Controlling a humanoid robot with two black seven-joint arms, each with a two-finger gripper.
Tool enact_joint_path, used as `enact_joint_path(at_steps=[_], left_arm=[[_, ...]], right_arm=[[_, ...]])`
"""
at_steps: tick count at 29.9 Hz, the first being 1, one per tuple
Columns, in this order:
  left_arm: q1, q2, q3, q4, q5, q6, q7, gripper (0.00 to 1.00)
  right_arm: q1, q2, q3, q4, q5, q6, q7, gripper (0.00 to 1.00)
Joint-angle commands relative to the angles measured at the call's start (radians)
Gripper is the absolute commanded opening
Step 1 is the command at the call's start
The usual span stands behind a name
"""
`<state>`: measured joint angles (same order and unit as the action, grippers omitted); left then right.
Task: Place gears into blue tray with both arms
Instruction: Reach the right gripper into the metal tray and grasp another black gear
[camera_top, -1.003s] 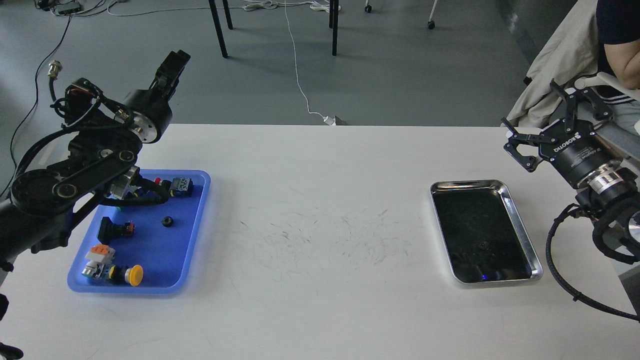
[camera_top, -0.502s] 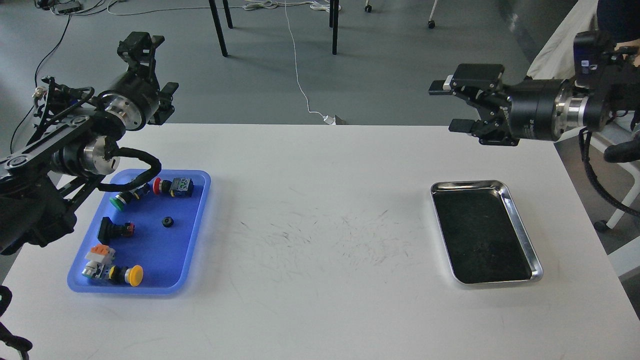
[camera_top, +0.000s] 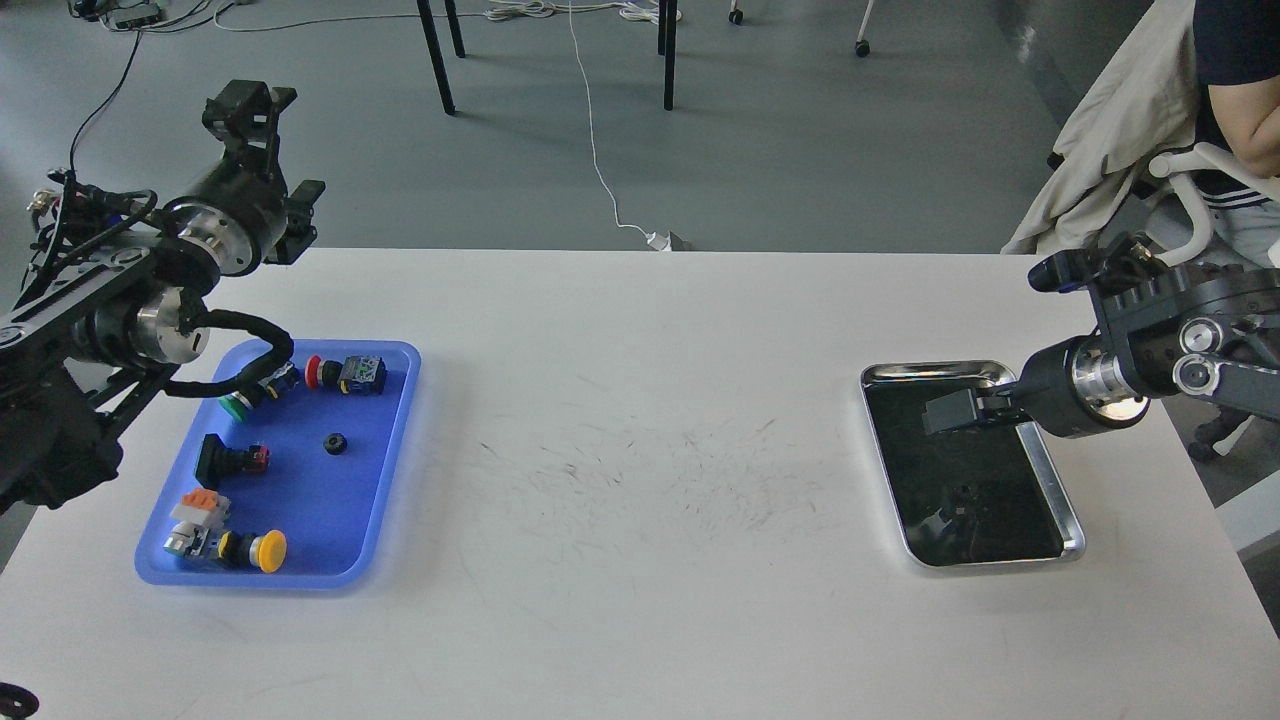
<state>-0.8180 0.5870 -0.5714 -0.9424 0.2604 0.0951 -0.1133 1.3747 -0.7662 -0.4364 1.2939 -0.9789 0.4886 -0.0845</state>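
The gear (camera_top: 335, 443) lies flat near the middle of the blue tray (camera_top: 395, 450), apart from every other part, so one piece of the task's stock is judged already delivered. The tray sits at the left edge of the counter (camera_top: 640, 400), toward the near corner.

Head view, left side. Push-button switches (camera_top: 345, 373) line the tray's far edge, and others lie along its left edge and near-left corner, among them a yellow-capped switch (camera_top: 262, 550). This leaves the centre free for the gear. My left end effector (camera_top: 245, 105) is raised beyond the counter's far-left corner, well clear of the tray. It is seen small and dark, but its fingers are wide apart. Nothing visible is held there.

Head view, right side. The silver tray (camera_top: 1065, 515) sits near the right edge of the counter. My right end effector (camera_top: 950, 412) reaches in low over the tray's far half, pointing toward the counter's centre. This posture suits a pick from that tray. It is viewed from the side, and I cannot tell whether the fingers are parted or closed. A small dark speck shows on the tray floor. Whether it is a gear or a reflection cannot be determined.
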Motion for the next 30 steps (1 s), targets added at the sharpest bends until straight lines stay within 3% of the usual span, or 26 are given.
enact_joint_path(at_steps=[1, 18, 23, 30], left_arm=[[0.000, 0.001, -0.001, 0.001, 0.003, 0.000, 0.000, 0.98], [0.000, 0.005, 0.005, 0.001, 0.005, 0.002, -0.003, 0.98], [0.000, 0.007, 0.005, 0.001, 0.005, 0.002, -0.003, 0.98], [0.000, 0.008, 0.005, 0.002, 0.005, 0.002, -0.005, 0.98]], right_arm=[[-0.034, 0.016, 0.001, -0.034, -0.001, 0.000, 0.000, 0.98], [-0.112, 0.087, -0.002, -0.082, -0.001, 0.000, 0.000, 0.92], [-0.115, 0.097, -0.010, -0.084, -0.003, 0.000, 0.006, 0.74], [-0.117, 0.107, -0.013, -0.099, -0.007, 0.000, 0.014, 0.58]])
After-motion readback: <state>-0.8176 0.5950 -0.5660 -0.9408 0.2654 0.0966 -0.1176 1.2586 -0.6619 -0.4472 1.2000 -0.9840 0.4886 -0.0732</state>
